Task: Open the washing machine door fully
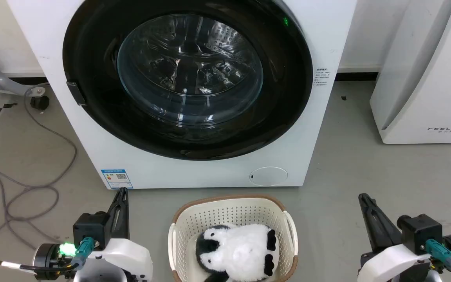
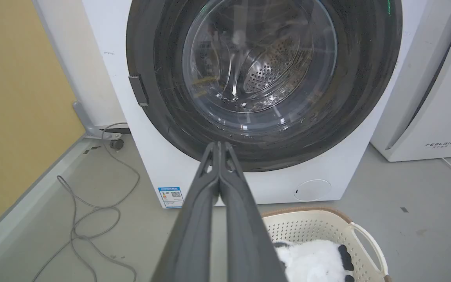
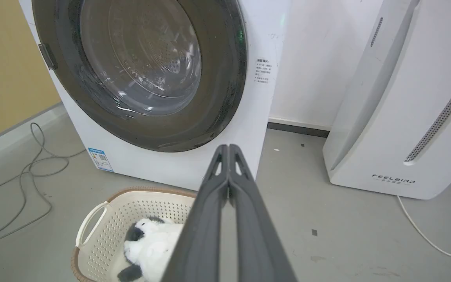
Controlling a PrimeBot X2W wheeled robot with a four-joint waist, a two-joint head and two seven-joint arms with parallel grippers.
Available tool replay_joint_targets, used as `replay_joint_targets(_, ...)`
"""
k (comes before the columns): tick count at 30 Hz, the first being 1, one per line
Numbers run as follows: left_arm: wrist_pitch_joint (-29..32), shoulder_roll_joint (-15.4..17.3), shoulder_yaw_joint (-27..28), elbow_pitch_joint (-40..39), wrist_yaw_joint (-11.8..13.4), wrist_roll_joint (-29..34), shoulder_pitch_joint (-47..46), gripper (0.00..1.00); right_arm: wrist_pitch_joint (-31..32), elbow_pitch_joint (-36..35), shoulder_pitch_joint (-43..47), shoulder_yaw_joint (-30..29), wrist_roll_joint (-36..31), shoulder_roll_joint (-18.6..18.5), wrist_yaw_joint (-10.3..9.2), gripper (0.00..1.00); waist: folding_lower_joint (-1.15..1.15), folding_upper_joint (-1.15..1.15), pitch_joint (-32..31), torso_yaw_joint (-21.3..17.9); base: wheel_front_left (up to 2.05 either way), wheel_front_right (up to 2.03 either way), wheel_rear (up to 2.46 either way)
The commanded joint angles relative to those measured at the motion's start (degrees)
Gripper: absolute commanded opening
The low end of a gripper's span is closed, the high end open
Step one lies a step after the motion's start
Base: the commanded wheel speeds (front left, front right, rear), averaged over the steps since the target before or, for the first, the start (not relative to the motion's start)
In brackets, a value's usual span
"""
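The white washing machine (image 1: pixel 194 172) stands straight ahead on the grey floor. Its round glossy black door (image 1: pixel 92 70) with the clear glass bowl (image 1: pixel 190 70) lies flat against the front, closed, with a small dark handle tab (image 1: pixel 76 93) on its left rim. The steel drum (image 2: pixel 272 62) shows through the glass. My left gripper (image 1: pixel 122 192) is low at the left, shut and empty, well short of the machine. My right gripper (image 1: pixel 363 196) is low at the right, also shut and empty. In the wrist views each pair of fingers (image 2: pixel 218 145) (image 3: pixel 228 147) is pressed together.
A cream laundry basket (image 1: pixel 186 223) holding a black-and-white plush toy (image 1: pixel 237 246) sits on the floor between my arms, just before the machine. A white FEELBIRD appliance (image 1: pixel 425 78) stands at the right. Grey cables (image 1: pixel 26 188) loop on the floor at the left, near a yellow wall (image 2: pixel 14 98).
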Motion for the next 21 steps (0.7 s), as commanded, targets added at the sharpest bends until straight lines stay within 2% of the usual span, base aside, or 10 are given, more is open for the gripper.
replay_joint_targets(1, 0.0, 0.0, 0.0, -0.3, -0.2, 0.2, 0.8, 0.00, 0.0, 0.1, -0.8, 0.0, -0.4, 0.0, 0.05, 0.00, 0.01, 0.00, 0.0, 0.0, 0.00, 0.00, 0.00)
replay_joint_targets(11, 0.0, 0.0, 0.0, -0.3, -0.2, 0.2, 0.8, 0.00, 0.0, 0.1, -0.8, 0.0, -0.4, 0.0, 0.05, 0.00, 0.01, 0.00, 0.0, 0.0, 0.00, 0.00, 0.00)
replay_joint_targets(12, 0.0, 0.0, 0.0, 0.0, 0.0, 0.0, 0.0, 1.00, 0.0, 0.0, 0.0, 0.0, 0.0, 0.0, 0.00, 1.00, 0.01, 0.00, 0.0, 0.0, 0.00, 0.00, 0.00)
replay_joint_targets(21, -0.7, 0.0, -0.4, 0.3, 0.5, -0.2, -0.1, 1.00, -0.7, -0.4, 0.1, -0.4, 1.2, 0.0, 0.00, 1.00, 0.01, 0.00, 0.1, 0.0, 0.00, 0.00, 0.00)
